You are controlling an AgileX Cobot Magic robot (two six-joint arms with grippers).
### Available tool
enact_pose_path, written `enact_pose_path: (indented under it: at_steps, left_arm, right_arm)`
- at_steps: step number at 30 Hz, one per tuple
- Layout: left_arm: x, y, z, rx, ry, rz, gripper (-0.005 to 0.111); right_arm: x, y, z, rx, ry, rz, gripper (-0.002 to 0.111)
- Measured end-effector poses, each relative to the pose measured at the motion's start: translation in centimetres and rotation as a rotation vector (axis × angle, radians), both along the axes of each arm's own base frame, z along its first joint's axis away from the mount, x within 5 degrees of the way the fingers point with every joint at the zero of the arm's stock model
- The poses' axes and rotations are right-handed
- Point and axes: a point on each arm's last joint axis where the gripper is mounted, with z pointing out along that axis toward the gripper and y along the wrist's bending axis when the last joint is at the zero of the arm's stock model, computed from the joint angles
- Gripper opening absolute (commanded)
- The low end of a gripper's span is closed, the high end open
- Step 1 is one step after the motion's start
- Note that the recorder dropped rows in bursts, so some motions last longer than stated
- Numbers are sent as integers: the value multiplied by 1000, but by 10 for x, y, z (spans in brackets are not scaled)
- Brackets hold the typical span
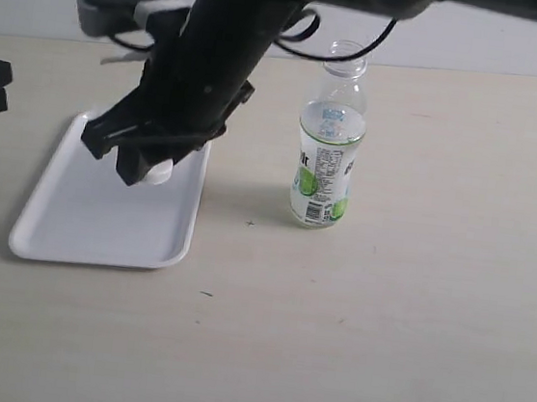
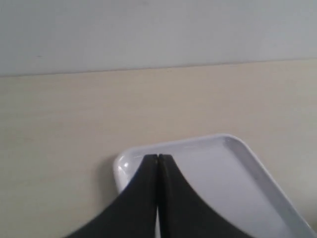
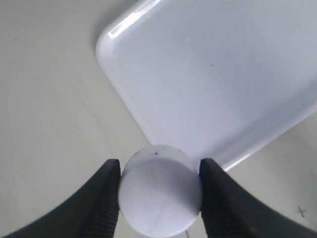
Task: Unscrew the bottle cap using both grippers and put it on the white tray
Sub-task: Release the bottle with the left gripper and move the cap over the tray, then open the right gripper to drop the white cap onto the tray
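Two claws: black, one per arm, both close to the white tray (image 1: 101,226).
Left claw (image 2: 157,158): shut tight, tips pressed together, nothing gripped; aimed at a rounded corner of the tray.
Right claw (image 3: 160,167): reaching across from the right side of the exterior view and tilted down over the tray; clamped on the bottle cap (image 3: 160,196), with one ribbed finger (image 3: 106,198) on each side of it.
Bottle cap: small, round, white, off the bottle (image 1: 328,145); held over the tray's long edge on the bottle's side. Not touching the tray.
Bottle: clear plastic, upright on the tabletop (image 1: 410,324), neck open, white-and-green label with barcode facing the exterior camera; near the tray on its right, apart from it and from both claws.
White tray: flat on the tabletop, low raised rim, rounded corners.
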Motion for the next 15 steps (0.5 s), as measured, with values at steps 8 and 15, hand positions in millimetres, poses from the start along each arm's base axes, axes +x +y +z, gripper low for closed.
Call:
enact_pose_path:
  at_steps: [8,15]
  left_arm:
    - [-6,-1,10,-15,-56,-45,0]
    - [-7,-4,12,-34,-75,-76,0]
  right_arm:
    - [22,19,-64,11,-47,-77,0]
    - [32,23,-108,5,-47,-126,39]
